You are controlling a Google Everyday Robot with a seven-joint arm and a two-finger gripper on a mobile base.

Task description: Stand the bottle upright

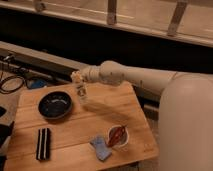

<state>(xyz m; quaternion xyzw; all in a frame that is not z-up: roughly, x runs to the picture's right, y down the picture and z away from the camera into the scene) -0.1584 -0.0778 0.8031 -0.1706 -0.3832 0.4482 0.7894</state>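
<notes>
Bottle upright just right of dark bowl, base at or barely above wooden table. Gripper at its cap; whether clamped, cannot tell. Step: setting down. Next likely calls for flat seating, then a straight lift clear.

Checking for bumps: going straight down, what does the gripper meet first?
The gripper holds the bottle from the side, beside the bowl; probably the bottle's base meets the table first; depth unclear.

Rounded cream-white arm, pale tool above the table
</notes>
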